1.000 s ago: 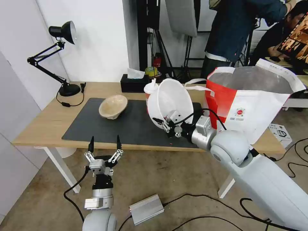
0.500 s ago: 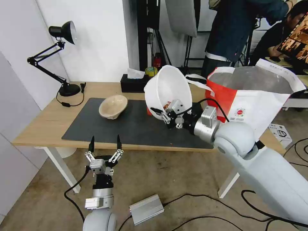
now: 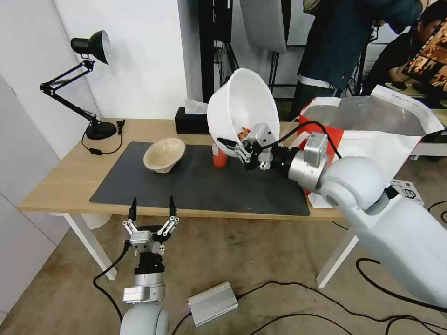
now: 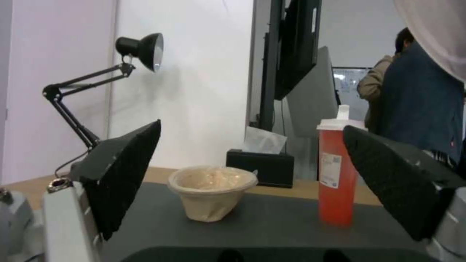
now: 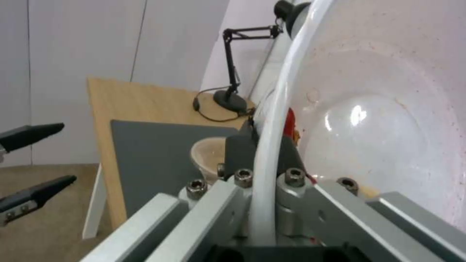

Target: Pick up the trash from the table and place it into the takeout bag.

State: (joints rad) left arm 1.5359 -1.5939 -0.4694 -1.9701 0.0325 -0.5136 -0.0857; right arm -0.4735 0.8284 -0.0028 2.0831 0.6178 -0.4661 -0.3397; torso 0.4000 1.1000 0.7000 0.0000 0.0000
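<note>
The right claw (image 3: 249, 151) is clamped on the rim of the white bowl (image 3: 240, 109), holding it tilted above the tabletop (image 3: 70, 177) beside the takeout bag (image 3: 372, 135), probably to keep the shells inside. The left claw (image 3: 152, 210) waits apart, in front of the table edge.

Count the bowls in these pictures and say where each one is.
2. The white bowl is held tilted above the table by the right claw; the beige pulp bowl sits on the dark mat.
</note>
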